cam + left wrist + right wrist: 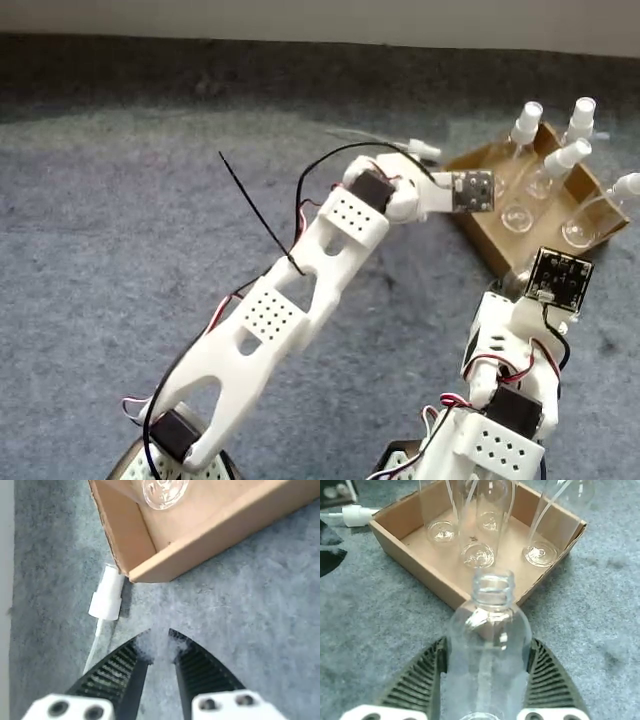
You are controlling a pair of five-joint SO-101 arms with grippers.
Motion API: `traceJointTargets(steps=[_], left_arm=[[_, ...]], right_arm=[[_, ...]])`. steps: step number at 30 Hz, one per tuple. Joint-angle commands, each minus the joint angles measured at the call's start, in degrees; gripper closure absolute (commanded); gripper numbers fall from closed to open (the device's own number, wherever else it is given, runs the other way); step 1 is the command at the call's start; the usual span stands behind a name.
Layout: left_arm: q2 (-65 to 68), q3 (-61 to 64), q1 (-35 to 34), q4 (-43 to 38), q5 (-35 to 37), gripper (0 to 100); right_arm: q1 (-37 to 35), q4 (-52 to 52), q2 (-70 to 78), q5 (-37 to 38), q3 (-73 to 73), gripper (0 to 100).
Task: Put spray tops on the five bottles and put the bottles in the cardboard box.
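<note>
The last spray top (106, 596), white with a thin dip tube, lay flat on the bench (250, 625) against the cardboard box (215, 535) at its outer corner. Its long axis ran back toward the left gripper (160, 634), the nearer one, whose fingers were slightly spread and empty. The right gripper (487, 645) pinched an uncapped clear bottle (490, 615) just before the box.

Soft even light, faint shadows
</note>
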Motion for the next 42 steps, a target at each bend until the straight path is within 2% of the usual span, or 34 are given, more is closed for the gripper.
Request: traceJointTargets(steps=[1,8,11,17,24,31,38,42], left_arm=[[-10.42,-3.03,0.04,7.30,0.00,99],[-20.62,-3.03,-0.40,21.80,0.00,99],[-25.54,-3.03,-0.57,24.62,0.09,99],[-35.30,-2.95,-4.00,24.88,9.58,99],[-42.86,-2.86,-9.71,24.97,13.80,99],[-47.16,-2.86,-14.99,25.05,13.80,99],[-44.18,-2.86,-19.65,25.05,13.54,99],[-41.54,-2.86,-24.66,25.05,13.54,99]], right_arm=[[-1.71,-0.66,-0.40,0.00,-4.62,92.1],[-9.89,9.27,-0.31,0.00,-15.78,92.1],[-14.11,12.53,-0.22,0.00,-19.12,92.1],[-19.47,17.98,7.60,0.00,-28.09,92.1],[-23.69,18.51,26.15,0.09,-36.70,92.1],[-26.24,14.02,37.85,0.09,-37.58,92.1],[-26.59,10.24,38.81,0.00,-37.23,92.1],[-30.90,8.84,39.43,0.00,-37.14,92.1]])
